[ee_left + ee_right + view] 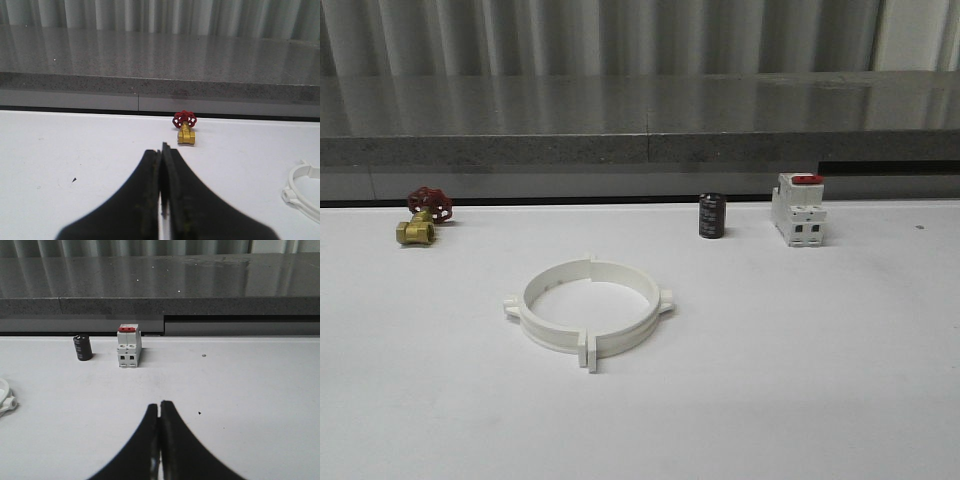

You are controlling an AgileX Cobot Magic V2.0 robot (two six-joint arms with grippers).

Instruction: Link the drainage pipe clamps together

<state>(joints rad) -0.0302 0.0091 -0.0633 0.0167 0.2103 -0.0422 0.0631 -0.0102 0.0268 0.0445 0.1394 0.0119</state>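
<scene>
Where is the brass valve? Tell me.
In the front view the brass valve sits at the table's far left, by the back edge, left of the clamp ring.

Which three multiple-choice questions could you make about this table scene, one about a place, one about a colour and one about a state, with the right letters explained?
1. Where does the brass valve lie, seen from the front?
A. far left, near the table's back edge
B. inside the ring
C. beside the breaker

2. What colour is the switch on the white breaker?
A. blue
B. red
C. green

3. In what state are the drainage pipe clamps?
A. stacked on each other
B. lying far apart
C. set together as a ring on the table

Answers:
1 A: the front view shows the valve at far left, away from the ring and the breaker.
2 B: the top of the breaker is red.
3 C: the two half-bands meet at their tabs and form one ring. The left gripper and the right gripper are shut and hold nothing.
</scene>
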